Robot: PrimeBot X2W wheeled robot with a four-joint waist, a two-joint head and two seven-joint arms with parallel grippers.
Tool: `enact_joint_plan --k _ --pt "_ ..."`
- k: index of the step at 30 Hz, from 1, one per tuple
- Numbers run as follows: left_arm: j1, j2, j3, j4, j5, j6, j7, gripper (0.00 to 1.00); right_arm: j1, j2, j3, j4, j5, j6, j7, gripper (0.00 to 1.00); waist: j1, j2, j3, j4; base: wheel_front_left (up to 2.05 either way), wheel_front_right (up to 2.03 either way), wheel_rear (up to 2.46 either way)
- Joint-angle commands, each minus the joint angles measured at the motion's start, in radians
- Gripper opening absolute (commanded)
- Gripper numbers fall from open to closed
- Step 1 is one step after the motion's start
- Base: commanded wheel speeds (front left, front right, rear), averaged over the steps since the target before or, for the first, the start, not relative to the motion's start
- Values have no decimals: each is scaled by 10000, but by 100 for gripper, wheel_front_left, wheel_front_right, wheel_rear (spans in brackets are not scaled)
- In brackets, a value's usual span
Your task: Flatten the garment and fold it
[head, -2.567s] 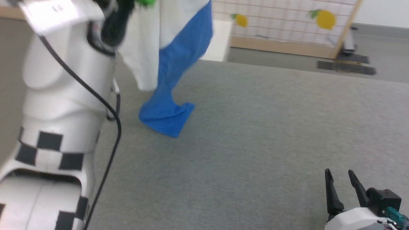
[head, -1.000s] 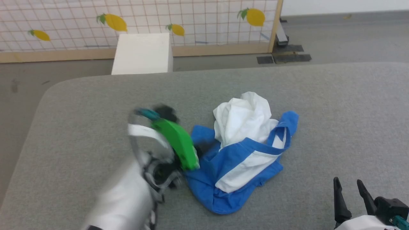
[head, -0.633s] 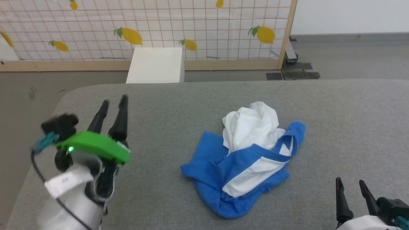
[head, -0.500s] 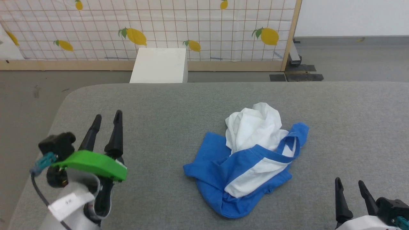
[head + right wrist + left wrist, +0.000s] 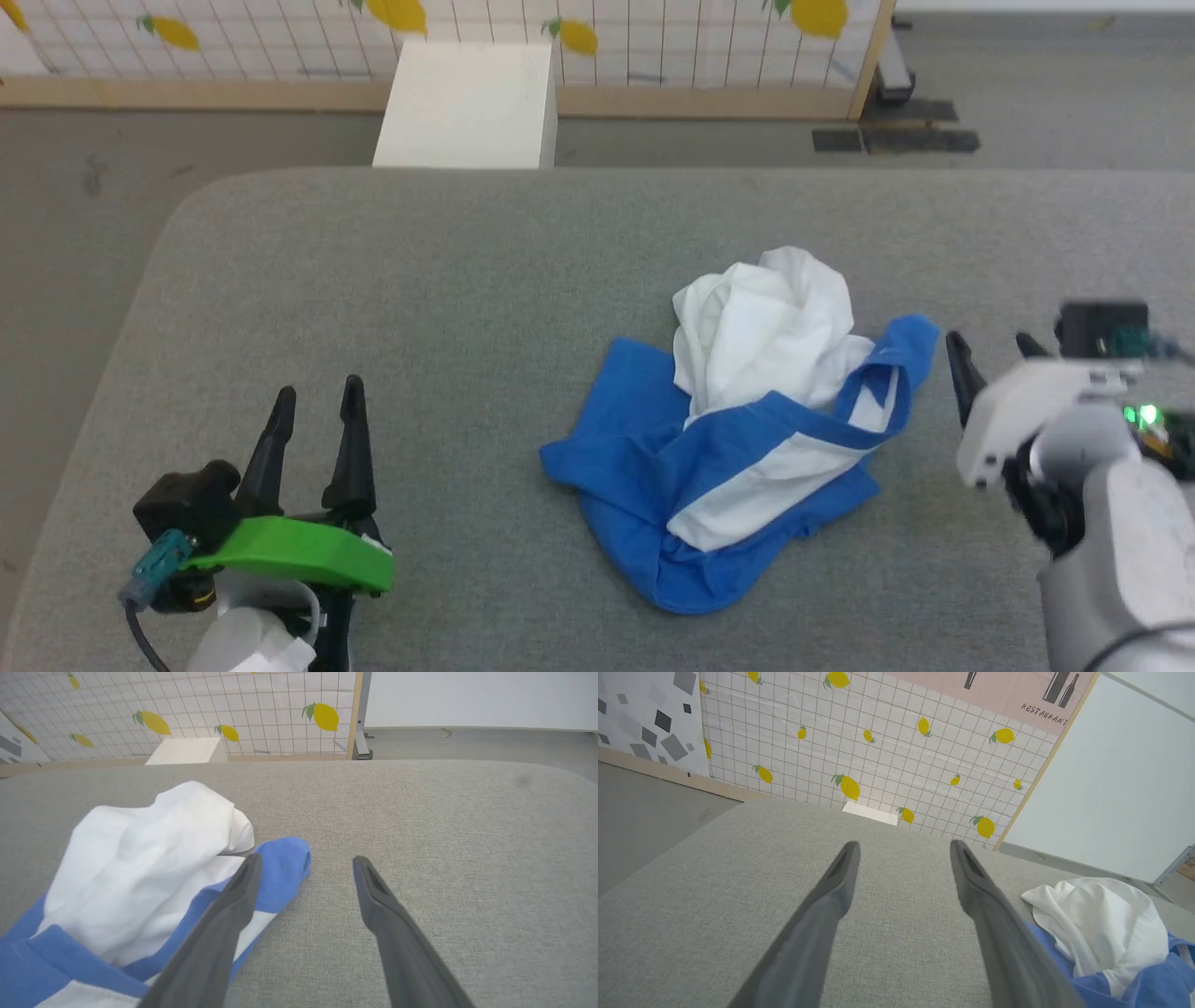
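We judge a multi-layer pinch the main risk: the garment [image 5: 747, 448] lies bunched mid-right on the grey table [image 5: 420, 261], its plies overlapping. The left gripper [image 5: 318, 387], near left, has its fingers moderately apart, empty, well clear. Farther right, the right gripper [image 5: 990, 341] is likewise spread, empty, just beside the blue sleeve [image 5: 285, 858].

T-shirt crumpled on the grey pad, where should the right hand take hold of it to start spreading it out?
Probably the blue sleeve end poking out at the right of the T-shirt, coming in low from the right. It stands up from the pad in a curled fold, clear of the bunched white heap, and the open right hand sits just beside it.
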Motion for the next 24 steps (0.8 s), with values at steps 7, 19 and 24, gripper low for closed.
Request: enact_joint_plan --k 7,19,24 --pt "-665 -323 146 -9 384 -500 -44 100 -1628 -251 -160 1047 -1313 -15 2827 100 0 0 1611 864 0 0 0" --pt "-929 -557 278 479 672 -879 -45 100 -1827 -279 919 1826 -566 -15 2716 0 0 0 1795 1031 0 0 0" --pt "-816 -693 190 699 773 -950 -45 100 -1524 -575 535 1139 96 -15 1624 0 0 0 1254 846 0 0 0"
